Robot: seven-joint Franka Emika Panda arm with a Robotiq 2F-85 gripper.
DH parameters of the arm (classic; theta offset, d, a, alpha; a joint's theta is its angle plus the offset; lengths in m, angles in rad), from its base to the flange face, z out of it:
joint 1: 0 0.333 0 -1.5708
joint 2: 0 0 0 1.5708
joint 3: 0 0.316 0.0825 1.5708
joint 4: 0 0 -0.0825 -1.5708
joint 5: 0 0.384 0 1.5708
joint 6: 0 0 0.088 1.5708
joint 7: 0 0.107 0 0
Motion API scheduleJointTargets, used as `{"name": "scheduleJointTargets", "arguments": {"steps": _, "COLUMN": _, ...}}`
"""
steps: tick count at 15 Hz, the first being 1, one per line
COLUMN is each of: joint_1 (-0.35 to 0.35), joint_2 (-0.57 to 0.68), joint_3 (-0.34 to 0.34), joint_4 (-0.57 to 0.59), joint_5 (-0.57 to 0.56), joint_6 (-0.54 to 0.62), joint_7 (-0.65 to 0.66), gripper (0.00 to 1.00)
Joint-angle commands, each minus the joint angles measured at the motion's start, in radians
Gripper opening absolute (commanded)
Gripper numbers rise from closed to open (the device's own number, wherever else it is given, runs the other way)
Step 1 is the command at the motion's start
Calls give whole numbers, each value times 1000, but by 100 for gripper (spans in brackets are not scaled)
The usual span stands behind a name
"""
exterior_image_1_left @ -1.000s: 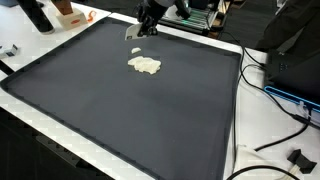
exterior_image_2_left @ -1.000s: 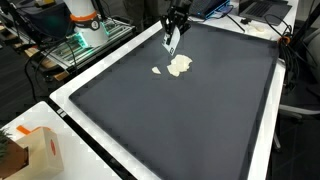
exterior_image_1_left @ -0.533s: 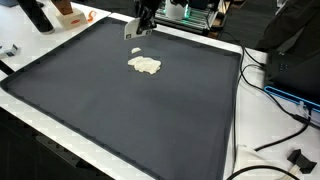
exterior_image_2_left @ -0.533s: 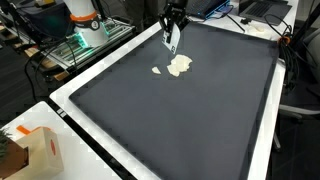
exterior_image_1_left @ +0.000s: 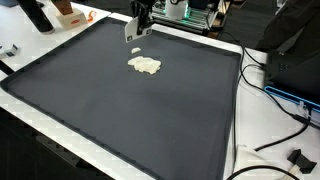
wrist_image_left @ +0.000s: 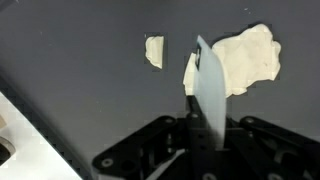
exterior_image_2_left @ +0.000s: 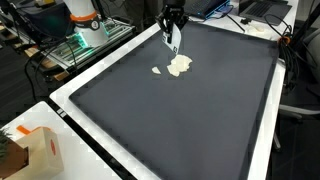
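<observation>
Pincer [exterior_image_1_left: 141,20] clamped on white card [wrist_image_left: 208,95], blade down, clear of mat [exterior_image_1_left: 120,115]. Dough lump [wrist_image_left: 245,60] lies below, just to one side of the blade, w/ a small bit [wrist_image_left: 154,50] on the other side, apart. Prob. early: card not touching dough, pieces not yet together. Wrist approx. vertical, raised above mat.

In the wrist view the gripper [wrist_image_left: 205,138] is cut off by the lower edge; its fingertips are seemingly hidden behind the blurred card [wrist_image_left: 207,90].
</observation>
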Motion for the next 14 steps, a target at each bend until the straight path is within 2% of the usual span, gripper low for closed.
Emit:
{"name": "scheduleJointTargets", "arguments": {"steps": 1, "joint_1": -22, "joint_2": -31, "joint_3": -8, "joint_4": -46, "joint_5": 89, "joint_6": 57, "joint_7": -146, "gripper": 1}}
{"name": "scheduleJointTargets", "arguments": {"steps": 10, "joint_1": -44, "joint_2": -30, "joint_3": -23, "joint_4": -54, "joint_5": 137, "joint_6": 96, "joint_7": -413, "gripper": 1}}
{"name": "scheduleJointTargets", "arguments": {"steps": 11, "joint_1": -34, "joint_2": -2, "joint_3": -20, "joint_4": -19, "joint_5": 105, "joint_6": 68, "joint_7": -353, "gripper": 1}}
{"name": "scheduleJointTargets", "arguments": {"steps": 14, "joint_1": -34, "joint_2": 1, "joint_3": -21, "joint_4": -13, "joint_5": 105, "joint_6": 68, "joint_7": -360, "gripper": 4}}
